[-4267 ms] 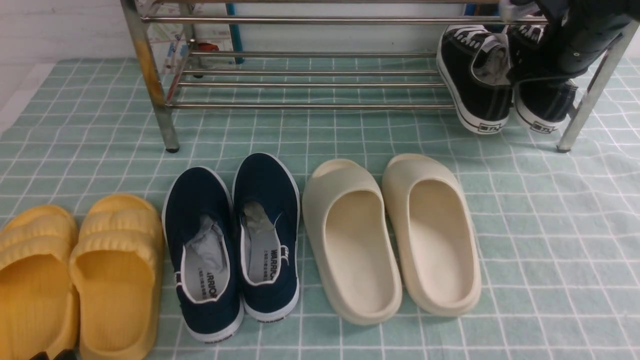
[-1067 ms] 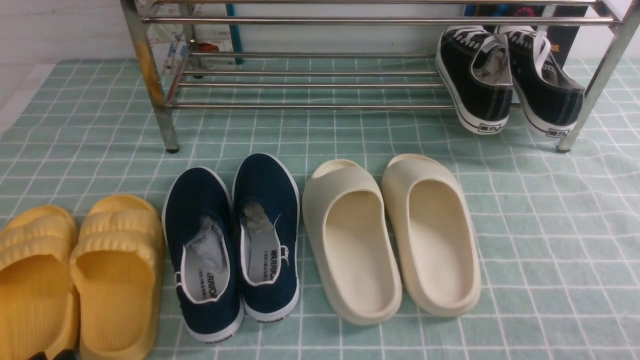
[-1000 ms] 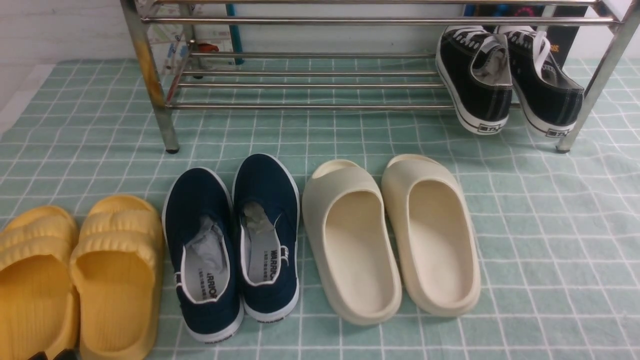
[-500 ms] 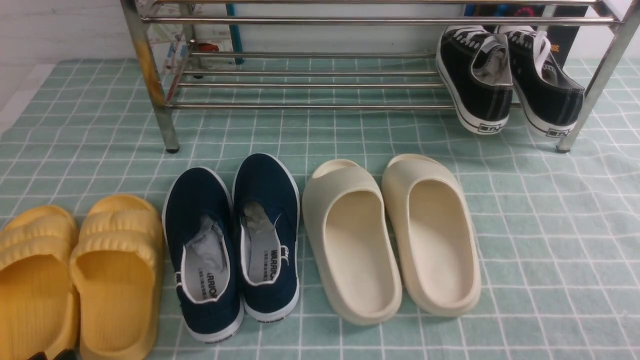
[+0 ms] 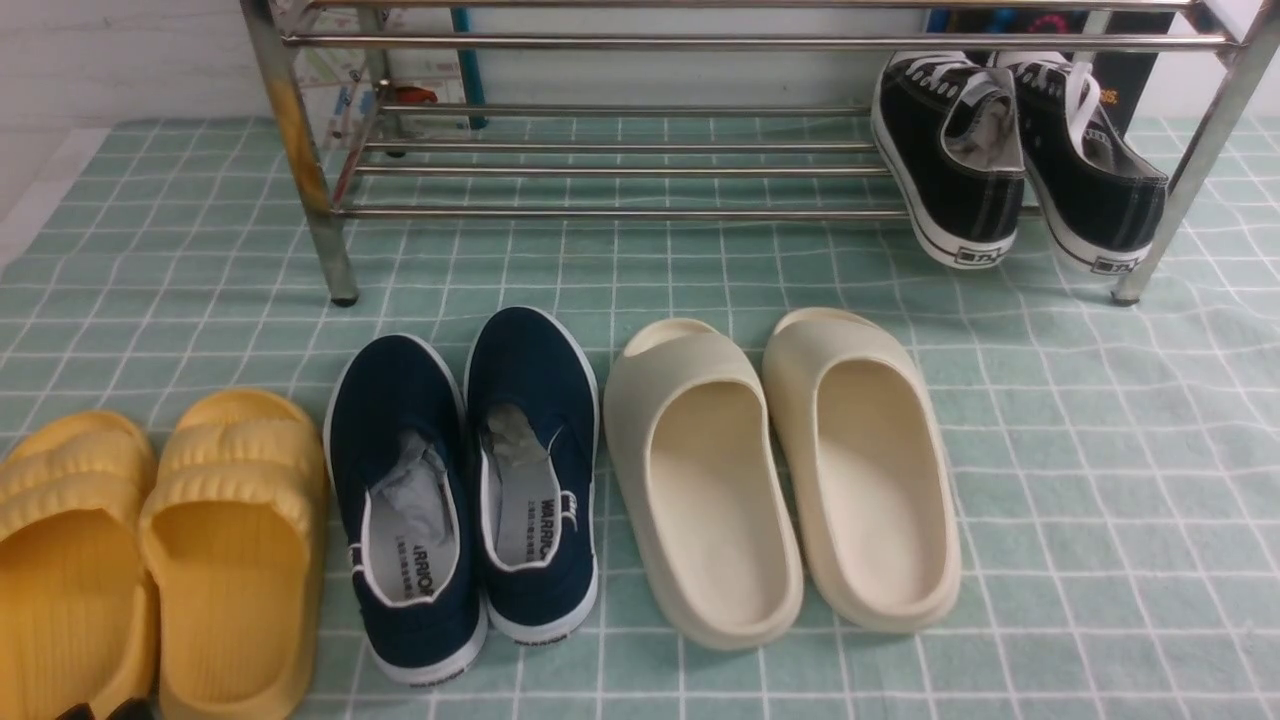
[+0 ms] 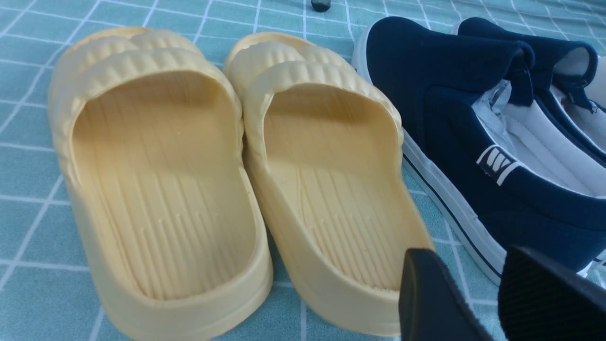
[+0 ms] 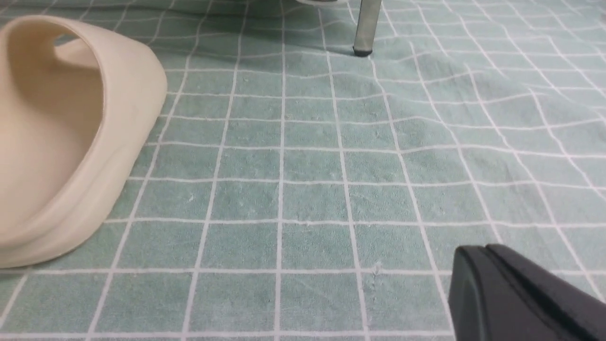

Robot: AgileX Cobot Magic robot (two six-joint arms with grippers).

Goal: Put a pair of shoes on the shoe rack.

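Two yellow slides (image 5: 235, 550) sit side by side at the far left of the front view, the outer one cut by the picture's edge. Just in front of them, at the bottom edge, only the dark tips of the left gripper (image 6: 466, 293) come into that view, low and near the cloth. Its own wrist view shows the two fingers apart, with bare cloth between them and nothing held; the rest of the arm is out of frame. Next come the navy slip-on shoes (image 5: 400, 370), toes toward the rack, then the cream slides (image 5: 700, 490), both pairs standing on the green checked cloth (image 5: 1080, 450).

Behind them the shoe rack (image 5: 620, 212) runs across, its top cut off by the frame. At its right end the black sneakers (image 5: 975, 205) rest side by side on the lower tier, toes inward and heels jutting past the front bar; the right-hand one is close by the leg. Their toes are partly hidden under the upper bars.

The right gripper (image 7: 490, 251) is missing from the front view. Its wrist view catches just the dark fingers in a corner, seemingly pressed together, closed and empty above the cloth.
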